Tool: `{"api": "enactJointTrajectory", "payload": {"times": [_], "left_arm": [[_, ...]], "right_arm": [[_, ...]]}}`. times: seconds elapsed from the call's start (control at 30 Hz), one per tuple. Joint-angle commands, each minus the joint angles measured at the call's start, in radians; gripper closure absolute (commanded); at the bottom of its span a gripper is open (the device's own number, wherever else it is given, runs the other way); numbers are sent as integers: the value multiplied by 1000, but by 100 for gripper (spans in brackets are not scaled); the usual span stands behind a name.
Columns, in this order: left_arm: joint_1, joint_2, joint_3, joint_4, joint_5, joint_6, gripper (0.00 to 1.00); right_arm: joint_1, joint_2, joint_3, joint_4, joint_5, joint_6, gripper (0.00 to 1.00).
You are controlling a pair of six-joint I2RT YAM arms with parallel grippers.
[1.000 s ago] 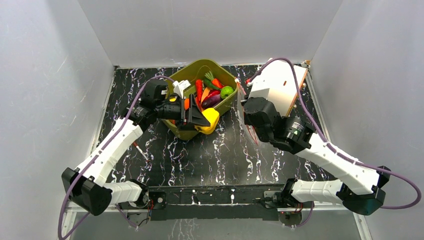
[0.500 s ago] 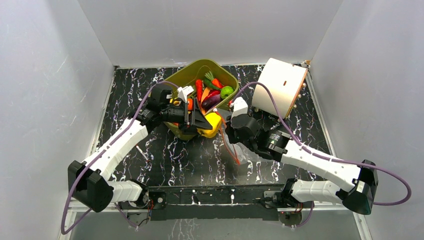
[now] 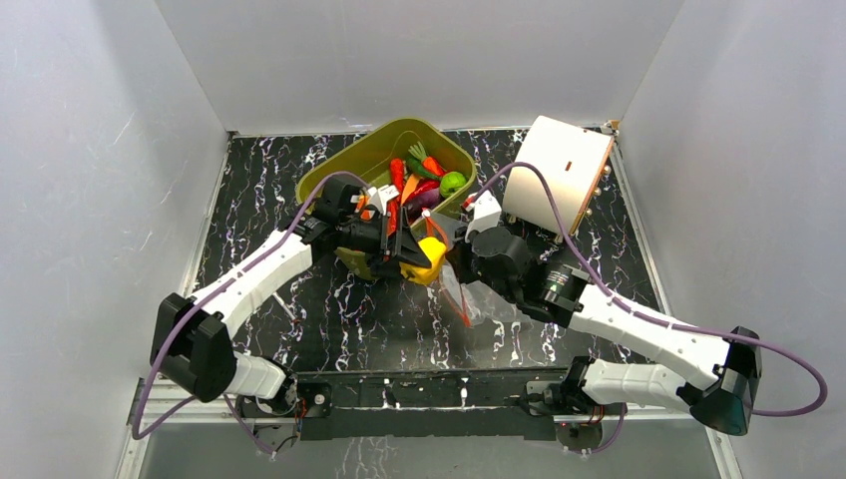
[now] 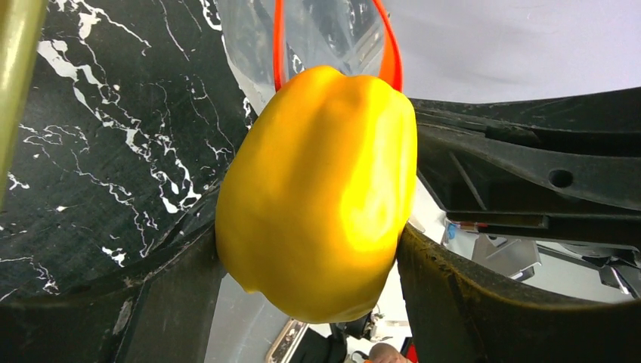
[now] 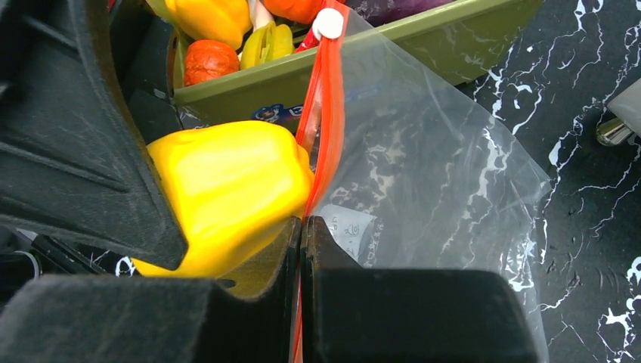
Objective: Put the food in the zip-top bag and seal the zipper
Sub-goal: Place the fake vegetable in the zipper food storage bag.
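Observation:
My left gripper (image 3: 417, 257) is shut on the yellow pepper (image 3: 429, 261), held just in front of the olive-green tub (image 3: 351, 160). In the left wrist view the pepper (image 4: 321, 189) sits between both fingers, with the bag's mouth and its red-orange zipper (image 4: 278, 45) right behind it. My right gripper (image 3: 461, 257) is shut on the zipper strip (image 5: 326, 113) of the clear zip-top bag (image 5: 446, 166), which hangs down over the table (image 3: 467, 299). The pepper (image 5: 227, 189) presses against the strip. More food (image 3: 424, 180) lies in the tub.
A white and tan board (image 3: 557, 172) leans at the back right. The black marbled table (image 3: 399, 319) is ringed by grey walls. The tub's near wall (image 5: 363, 60) is close behind the bag.
My left gripper carried the pepper right and down from the tub's edge. My right gripper swung left with the bag until strip and pepper meet.

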Motion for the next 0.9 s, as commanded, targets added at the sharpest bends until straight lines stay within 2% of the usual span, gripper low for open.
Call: {"api": "enactJointTrajectory", "payload": {"times": [0.0,0.23,0.4,0.5,0.6,0.77,0.87], "left_arm": [[-15,25,6,-39,-7,43,84],[-20,66,59,-126,-49,101,84],[-23,55,53,-92,-22,78,82],[-24,33,54,-84,-21,57,68],[-24,-1,51,-80,-11,34,51],[-24,-80,48,-82,-3,10,31],[-24,-122,42,-81,-16,3,14]], "right_arm": [[3,-35,1,135,-44,-29,100],[4,-41,-11,190,-118,-61,100],[4,-22,-15,220,-219,-80,100],[4,-19,-25,250,-265,-71,100],[4,-28,-26,254,-237,-49,100],[4,-46,-14,238,-196,-20,100],[4,-60,-17,236,-190,3,100]]}}
